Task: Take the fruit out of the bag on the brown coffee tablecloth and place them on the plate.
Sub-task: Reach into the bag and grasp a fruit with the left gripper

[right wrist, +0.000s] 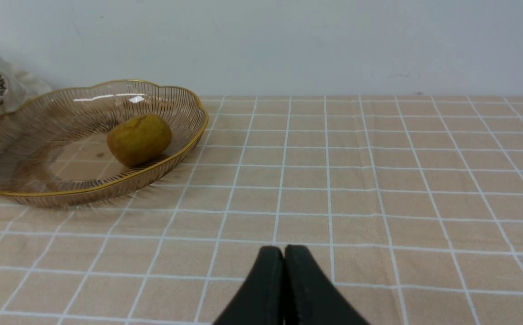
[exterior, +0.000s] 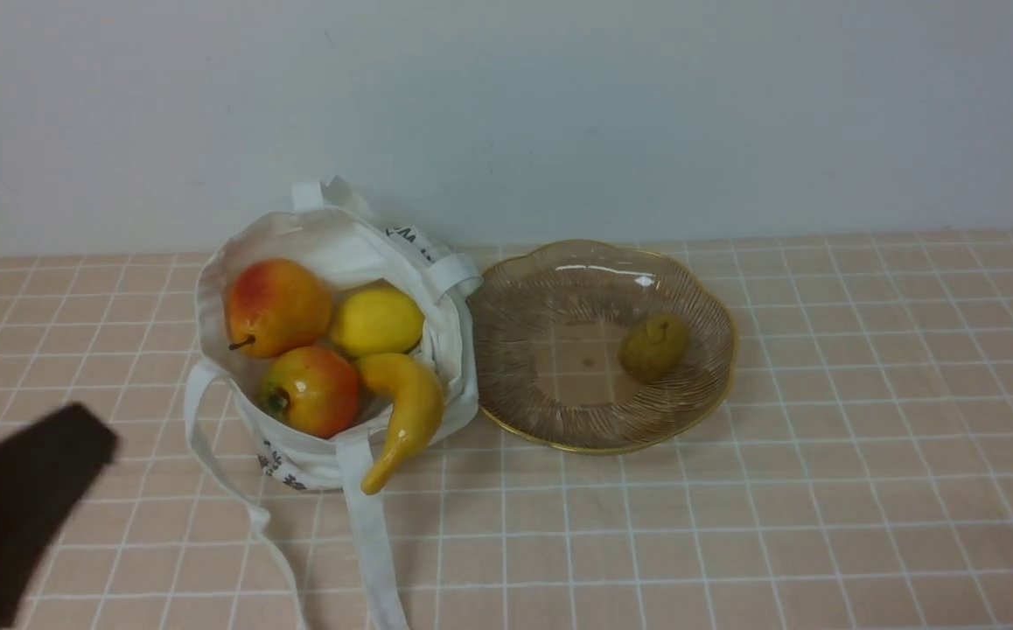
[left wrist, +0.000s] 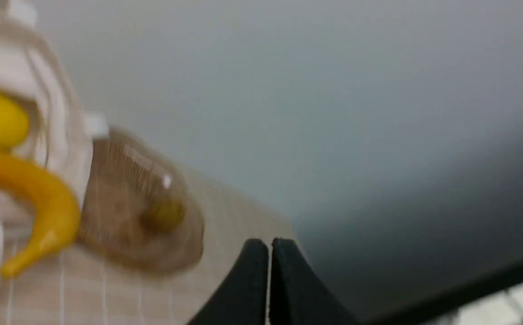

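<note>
Near left: black left gripper [left wrist: 269,247], blurred, well short of the bag, tips pressed together on nothing. Soft white cloth tote bag [exterior: 340,249] lies mouth-open on the peach-tan white-gridded tablecloth [exterior: 821,437], holding a red-orange pear [exterior: 277,306] with its stem pointing left, a yellow lemon [exterior: 377,320], a red-yellow apple [exterior: 312,390] and a curved yellow-orange banana [exterior: 406,411]; the banana's long axis runs far-to-near and its tapered tip overhangs the near rim, pointing toward the robot. Just beside the bag on the right, the ribbed brownish glass plate [exterior: 515,350] with gold edge carries one small olive-brown fruit [exterior: 653,347]; black right gripper [right wrist: 284,253] over bare cloth right of the plate, closed, empty.
</note>
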`<state>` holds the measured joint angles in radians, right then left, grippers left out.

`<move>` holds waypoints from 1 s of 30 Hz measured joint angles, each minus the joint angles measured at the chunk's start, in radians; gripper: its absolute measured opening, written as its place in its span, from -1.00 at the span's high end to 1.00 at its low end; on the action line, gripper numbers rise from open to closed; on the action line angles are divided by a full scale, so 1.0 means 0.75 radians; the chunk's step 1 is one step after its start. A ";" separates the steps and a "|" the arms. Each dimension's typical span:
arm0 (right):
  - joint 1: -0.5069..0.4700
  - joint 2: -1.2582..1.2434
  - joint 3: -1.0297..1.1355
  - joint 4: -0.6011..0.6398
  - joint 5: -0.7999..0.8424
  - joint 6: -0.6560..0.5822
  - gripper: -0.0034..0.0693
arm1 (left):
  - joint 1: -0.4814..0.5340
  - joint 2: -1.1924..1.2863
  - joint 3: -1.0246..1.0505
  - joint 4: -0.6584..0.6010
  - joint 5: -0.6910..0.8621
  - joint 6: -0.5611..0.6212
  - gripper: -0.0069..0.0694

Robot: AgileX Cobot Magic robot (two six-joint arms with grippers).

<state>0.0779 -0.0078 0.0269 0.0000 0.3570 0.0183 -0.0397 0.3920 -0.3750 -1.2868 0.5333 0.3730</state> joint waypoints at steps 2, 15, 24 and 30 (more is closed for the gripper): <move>0.000 0.000 0.000 0.000 0.001 0.000 0.94 | 0.000 0.262 -0.084 0.146 0.315 -0.040 0.84; 0.000 0.000 0.000 0.000 0.001 0.000 0.94 | 0.000 1.007 -0.694 1.050 0.699 -0.245 0.84; 0.000 0.000 -0.001 0.000 0.001 0.000 0.94 | 0.000 1.318 -1.129 1.313 0.725 -0.479 0.83; 0.000 0.000 -0.001 0.000 0.001 0.000 0.94 | -0.050 1.555 -1.348 1.375 0.829 -0.497 0.83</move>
<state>0.0779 -0.0078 0.0265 0.0000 0.3578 0.0183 -0.0774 1.5580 -1.3860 -0.2558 1.1549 0.0000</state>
